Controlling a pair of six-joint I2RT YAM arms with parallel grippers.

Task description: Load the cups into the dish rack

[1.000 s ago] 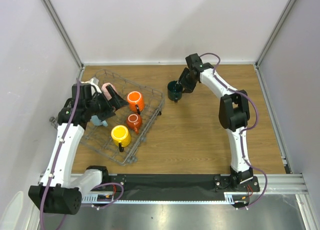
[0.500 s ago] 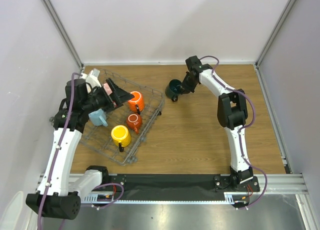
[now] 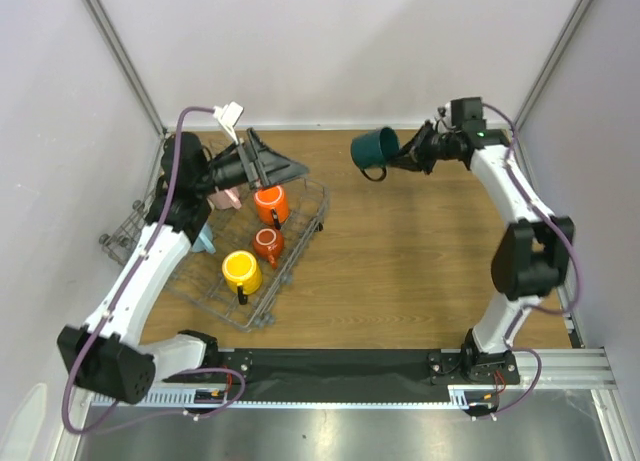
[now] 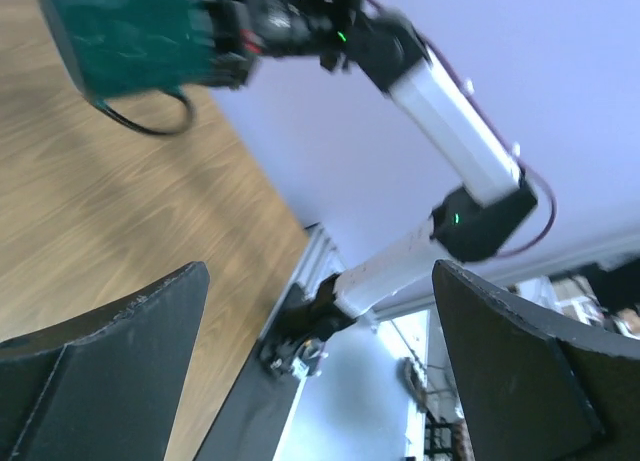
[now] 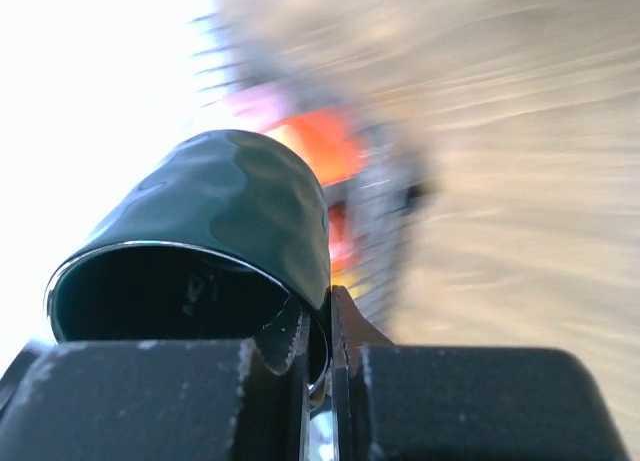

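My right gripper (image 3: pixel 403 157) is shut on the rim of a dark green cup (image 3: pixel 375 149), one finger inside and one outside. It holds the cup on its side in the air over the far middle of the table. In the right wrist view the green cup (image 5: pixel 220 221) takes up much of the left half of the frame above the gripper (image 5: pixel 326 353). The wire dish rack (image 3: pixel 298 253) sits at the left and holds an orange cup (image 3: pixel 270 203), a small red cup (image 3: pixel 267 243), a yellow cup (image 3: pixel 241 271), a pink cup (image 3: pixel 226 196) and a light blue cup (image 3: pixel 203 239). My left gripper (image 3: pixel 288 167) hangs open and empty above the rack's far side, pointing at the green cup (image 4: pixel 125 31).
Wooden tabletop (image 3: pixel 400 271) with pale walls on three sides. Aluminium posts stand at the back corners. My right arm (image 4: pixel 450 121) crosses the left wrist view. A black strip runs along the table's near edge (image 3: pixel 340 366).
My right gripper shut on the green cup's rim, lifted it off the table and tipped it sideways. My left arm rose out of the rack and turned toward the right.
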